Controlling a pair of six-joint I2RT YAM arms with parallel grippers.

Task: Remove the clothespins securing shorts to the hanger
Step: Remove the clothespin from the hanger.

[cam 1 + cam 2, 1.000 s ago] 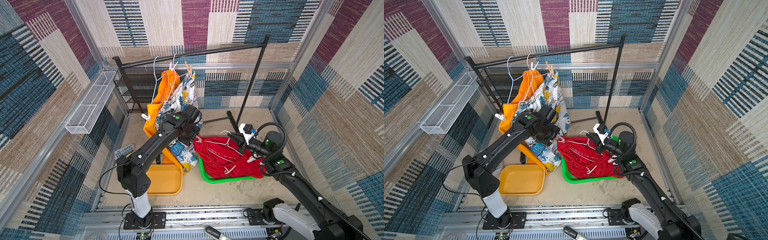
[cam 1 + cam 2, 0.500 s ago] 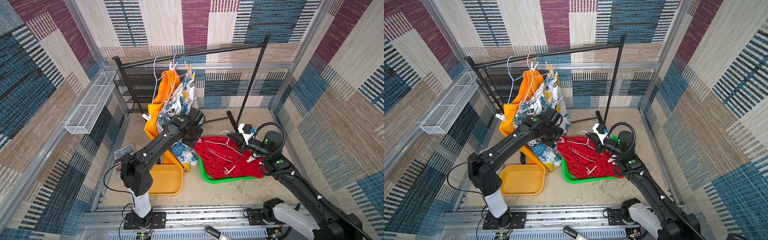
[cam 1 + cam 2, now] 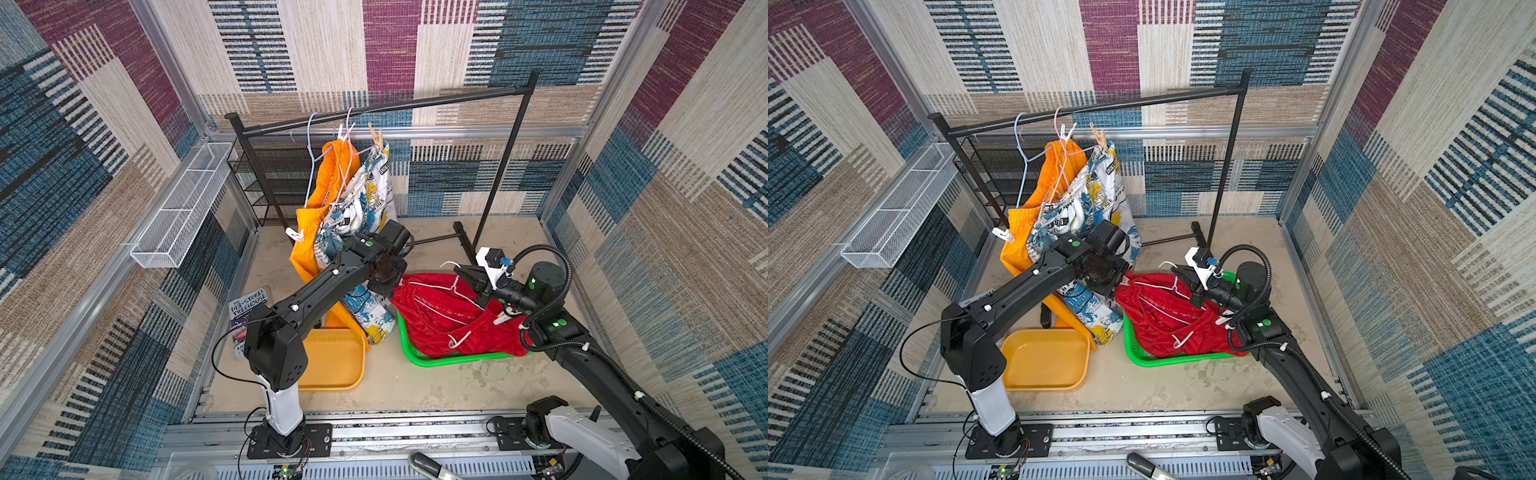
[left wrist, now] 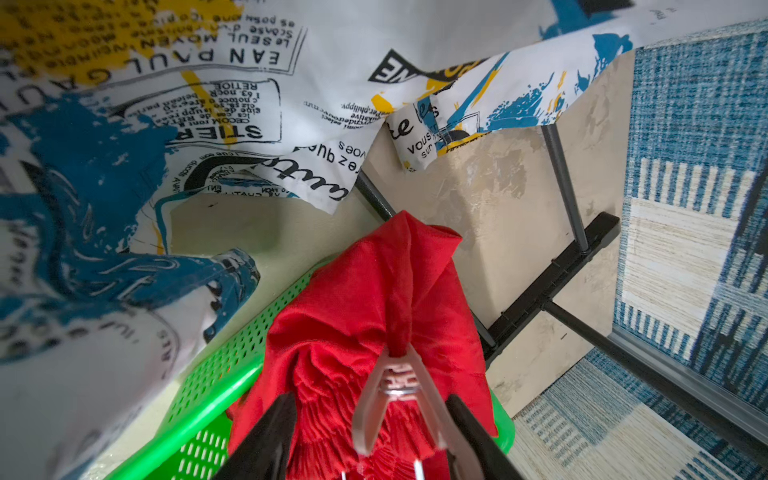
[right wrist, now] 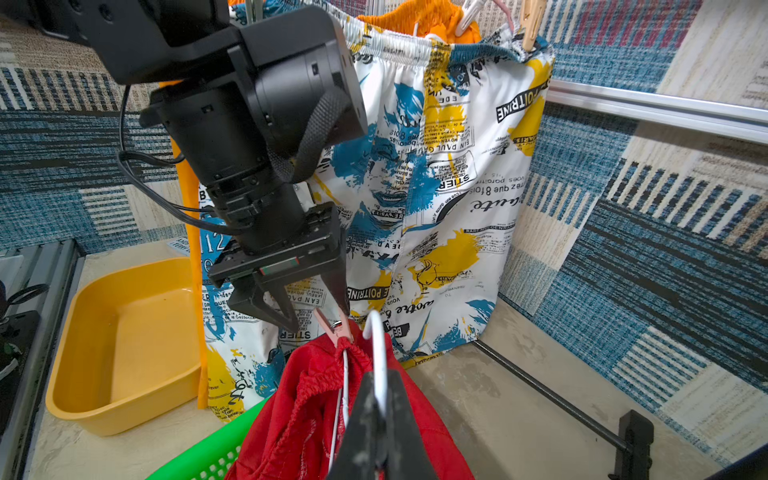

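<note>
Red shorts [image 3: 440, 316] lie heaped in a green basket [image 3: 449, 359], still on a white hanger [image 5: 376, 345]. My right gripper [image 5: 380, 376] is shut on that hanger's hook, holding the waistband corner up. A pale pink clothespin [image 4: 395, 386] pins this corner to the hanger. My left gripper [image 4: 370, 401] is open around the clothespin's two legs: one finger [image 4: 469, 432] touches a leg, the other stands a little apart. Printed shorts [image 3: 365, 199] and orange shorts [image 3: 328, 174] hang from the rail [image 3: 395, 106], pegged by a tan clothespin [image 3: 376, 135] and white ones [image 3: 343, 131].
A yellow tub [image 3: 332, 361] sits on the floor under my left arm, left of the green basket. The rack's black foot [image 3: 463, 237] and post stand just behind the basket. A book [image 3: 247, 311] lies at the left, and a wire shelf [image 3: 178, 208] hangs on the left wall.
My left gripper has moved slightly right and down at the pink clothespin on the red shorts, and its jaws have narrowed. The right arm has held still.
</note>
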